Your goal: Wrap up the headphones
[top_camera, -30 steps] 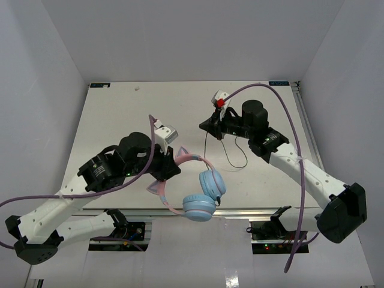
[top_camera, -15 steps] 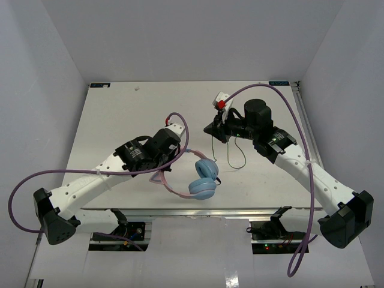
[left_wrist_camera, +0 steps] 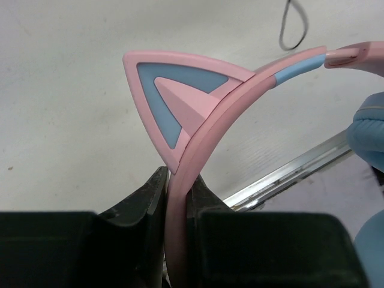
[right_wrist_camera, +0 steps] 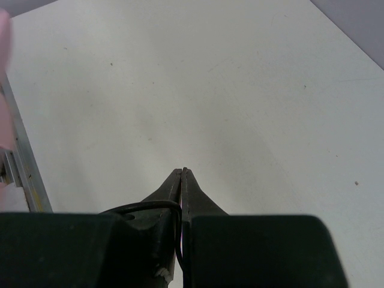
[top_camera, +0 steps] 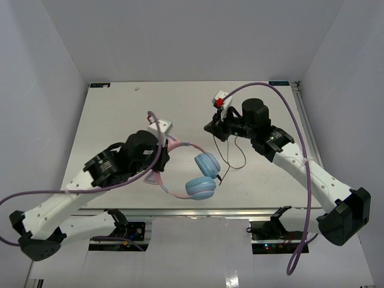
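Now the white table (top_camera: 120, 120) lies under both arms. Over the middle of its near edge are the headphones (top_camera: 201, 174), with one light-blue ear cup (top_camera: 207, 163) farther from that edge than the other. The left gripper (left_wrist_camera: 178, 192) is clamped on the pink headband (left_wrist_camera: 240, 96), just under a cat ear (left_wrist_camera: 174, 90). The right gripper (right_wrist_camera: 182, 174), toward the table's middle, pinches the thin black cable (top_camera: 245, 158), which loops down toward the cups.
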Motion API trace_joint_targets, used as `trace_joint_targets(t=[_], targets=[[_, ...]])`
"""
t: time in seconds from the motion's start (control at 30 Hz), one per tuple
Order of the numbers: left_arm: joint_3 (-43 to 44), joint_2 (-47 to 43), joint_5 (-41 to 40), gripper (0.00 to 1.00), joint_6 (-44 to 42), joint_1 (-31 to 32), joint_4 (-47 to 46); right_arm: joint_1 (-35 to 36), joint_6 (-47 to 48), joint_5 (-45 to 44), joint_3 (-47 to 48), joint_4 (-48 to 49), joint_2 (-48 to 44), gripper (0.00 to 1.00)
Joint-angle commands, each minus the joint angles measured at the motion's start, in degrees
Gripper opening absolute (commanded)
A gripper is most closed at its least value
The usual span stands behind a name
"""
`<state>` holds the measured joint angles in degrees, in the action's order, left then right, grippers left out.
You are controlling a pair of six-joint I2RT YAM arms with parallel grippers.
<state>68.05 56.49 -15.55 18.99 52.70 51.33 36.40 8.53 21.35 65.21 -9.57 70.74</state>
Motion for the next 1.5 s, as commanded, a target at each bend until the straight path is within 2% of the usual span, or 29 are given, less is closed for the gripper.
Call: trace_joint_targets(t=[0.0,0.23,0.6,0.8,0.97,1.13,1.23,1.47], targets=[[5.59,-9.61,5.05,0.00,2.70,0.21,-10.45,0.07,-5.80,2.44,-2.53,6.65,-0.08,0.08],[5.67,-11.14,7.41,0.00,2.72,0.21,-20.24,3.86,-14.88,4.57,-6.59,17.41,1.07,0.08],[1.14,-9.68,23.11,0.00,4.97,0.21,-33.14,7.09,-19.59,1.02,-2.93,21.93,8.42,0.08],[0.19,-8.24,32.96,0.00,6.87,0.21,-33.26,7.10,-19.17,-2.30,-1.38,21.62,9.18,0.08],[-0.71,-7.59,40.60,0.00,5.85,0.21,-27.51,7.00,-15.15,-5.94,3.12,16.78,10.31,0.08],[-1.07,-5.50,41.79,0.00,2.09,0.21,-19.45,5.78,-10.87,-9.32,8.01,9.75,11.08,0.08],[-1.32,-3.89,38.70,0.00,0.35,0.21,-14.73,5.06,-8.90,-10.83,10.39,5.35,10.60,0.08],[-1.48,1.24,20.23,0.00,-2.01,0.25,-6.58,4.78,-4.12,-12.56,13.21,-2.34,6.47,0.08]])
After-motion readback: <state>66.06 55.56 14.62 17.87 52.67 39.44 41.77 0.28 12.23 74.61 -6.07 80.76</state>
